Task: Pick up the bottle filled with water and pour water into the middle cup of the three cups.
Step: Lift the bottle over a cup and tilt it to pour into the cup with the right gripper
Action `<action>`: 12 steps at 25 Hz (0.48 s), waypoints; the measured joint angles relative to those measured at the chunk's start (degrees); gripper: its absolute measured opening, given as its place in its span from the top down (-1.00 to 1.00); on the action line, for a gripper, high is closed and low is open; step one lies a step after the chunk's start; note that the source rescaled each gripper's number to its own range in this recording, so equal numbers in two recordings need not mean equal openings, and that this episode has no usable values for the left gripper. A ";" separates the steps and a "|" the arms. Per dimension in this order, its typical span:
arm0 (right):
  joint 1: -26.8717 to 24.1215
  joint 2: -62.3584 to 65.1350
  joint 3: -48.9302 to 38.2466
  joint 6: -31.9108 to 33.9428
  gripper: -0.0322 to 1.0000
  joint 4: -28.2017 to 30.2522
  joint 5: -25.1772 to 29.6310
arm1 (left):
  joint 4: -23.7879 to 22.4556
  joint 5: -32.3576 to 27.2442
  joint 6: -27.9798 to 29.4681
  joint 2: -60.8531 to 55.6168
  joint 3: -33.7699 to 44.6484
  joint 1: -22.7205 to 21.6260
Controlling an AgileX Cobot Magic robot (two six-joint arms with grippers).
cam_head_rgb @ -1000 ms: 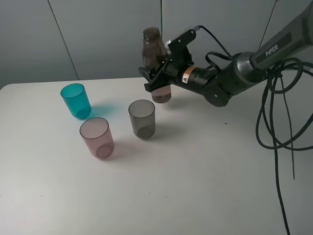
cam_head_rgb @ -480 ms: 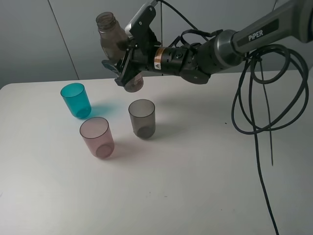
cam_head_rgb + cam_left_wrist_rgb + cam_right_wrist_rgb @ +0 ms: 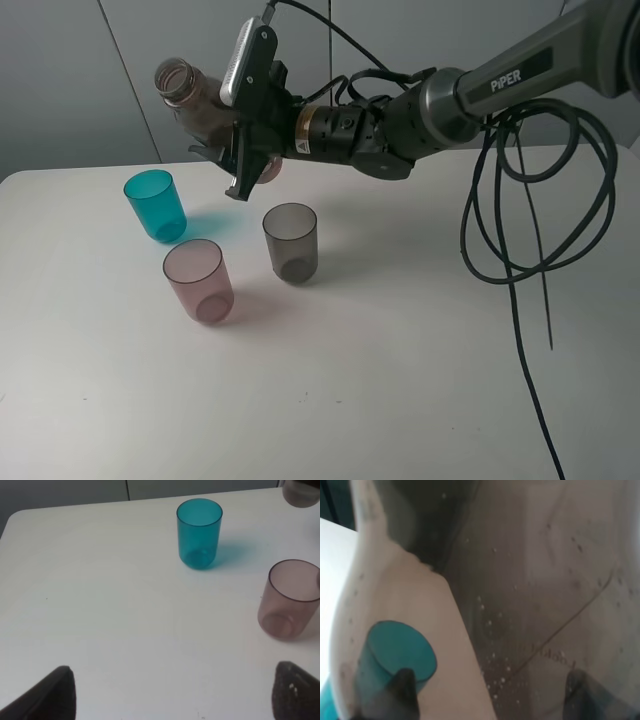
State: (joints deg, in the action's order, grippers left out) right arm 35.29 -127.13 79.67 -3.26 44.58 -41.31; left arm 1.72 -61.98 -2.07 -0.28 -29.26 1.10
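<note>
High over the back of the worktop [image 3: 400, 380], our right pincer [image 3: 240, 150] was clamped on the bottle [image 3: 200, 108]. A second earlier the bottle stood upright behind the grey cup [image 3: 291, 242]; now it hung in the air, tilted, its mouth leaning left beyond the teal cup [image 3: 155, 205]. The pink middle cup [image 3: 198, 280] stood apart, nearer the front, with open worktop to its right and front. Only the right wrist view showed droplets on the bottle's wall; only the left wrist view showed our left pincer [image 3: 177, 695], spread wide.

High overview plus wrist views (teal cup [image 3: 155, 204] shared)
</note>
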 joint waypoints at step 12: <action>0.09 -2.91 0.46 -18.63 0.94 -0.22 -0.36 | 0.00 0.00 0.00 0.00 0.00 0.00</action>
State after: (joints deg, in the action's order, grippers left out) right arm 35.38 -130.04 80.13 -21.89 44.36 -41.67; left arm 1.72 -61.98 -2.07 -0.28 -29.26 1.10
